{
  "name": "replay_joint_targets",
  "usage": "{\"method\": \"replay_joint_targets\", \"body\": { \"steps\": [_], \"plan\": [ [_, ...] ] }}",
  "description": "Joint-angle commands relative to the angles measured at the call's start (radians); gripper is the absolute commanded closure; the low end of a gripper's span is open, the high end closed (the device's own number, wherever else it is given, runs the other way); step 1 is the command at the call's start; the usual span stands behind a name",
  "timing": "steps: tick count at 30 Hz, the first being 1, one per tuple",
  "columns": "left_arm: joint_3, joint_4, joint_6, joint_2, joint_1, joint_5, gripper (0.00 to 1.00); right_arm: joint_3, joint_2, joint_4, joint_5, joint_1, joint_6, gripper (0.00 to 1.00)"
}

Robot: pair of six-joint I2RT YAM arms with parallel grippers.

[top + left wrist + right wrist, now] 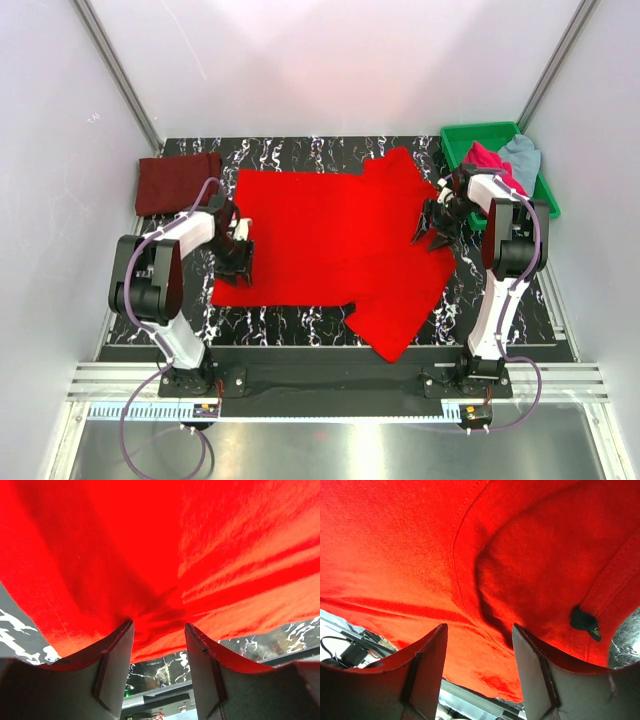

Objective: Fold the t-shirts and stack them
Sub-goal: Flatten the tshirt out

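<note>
A bright red t-shirt (330, 240) lies spread flat on the black marbled mat (300, 325). My left gripper (240, 262) is open at the shirt's left edge. In the left wrist view the hem of the red t-shirt (160, 555) puckers between the parted tips of the left gripper (159, 625). My right gripper (432, 230) is open over the collar end on the right. The right wrist view shows the red t-shirt (420, 555), a curved collar seam and a small black tag (584, 622) beyond the right gripper (479, 627). A folded dark maroon t-shirt (178, 182) lies at the mat's back left.
A green tray (455, 140) at the back right holds a magenta-pink t-shirt (488, 160) and a pale grey-blue t-shirt (522, 155). One red sleeve (395, 325) reaches toward the mat's front edge. White walls close in on both sides and the back.
</note>
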Motion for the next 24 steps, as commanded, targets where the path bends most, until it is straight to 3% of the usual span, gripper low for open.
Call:
{"method": "replay_joint_targets", "body": {
  "steps": [1,6,8,13,18,24],
  "plan": [
    [-0.045,-0.009,0.002,-0.044,-0.007,-0.037,0.48,-0.008,0.005,0.018,0.093,-0.014,-0.036,0.37],
    [0.007,-0.024,0.017,-0.099,-0.007,-0.045,0.49,0.003,-0.046,0.004,0.078,-0.014,-0.048,0.39],
    [0.097,-0.055,0.039,-0.107,0.002,-0.053,0.49,0.053,-0.068,-0.007,0.066,-0.013,-0.059,0.39],
    [0.373,-0.086,0.13,-0.071,0.025,-0.005,0.46,0.358,-0.039,-0.094,0.046,-0.013,-0.076,0.38],
    [0.576,-0.089,0.187,0.116,0.053,0.041,0.4,0.621,0.112,-0.11,0.027,-0.011,-0.088,0.38],
    [0.896,-0.07,0.146,0.415,0.111,0.101,0.44,0.846,0.322,-0.032,-0.011,-0.005,-0.034,0.39]
  ]
}}
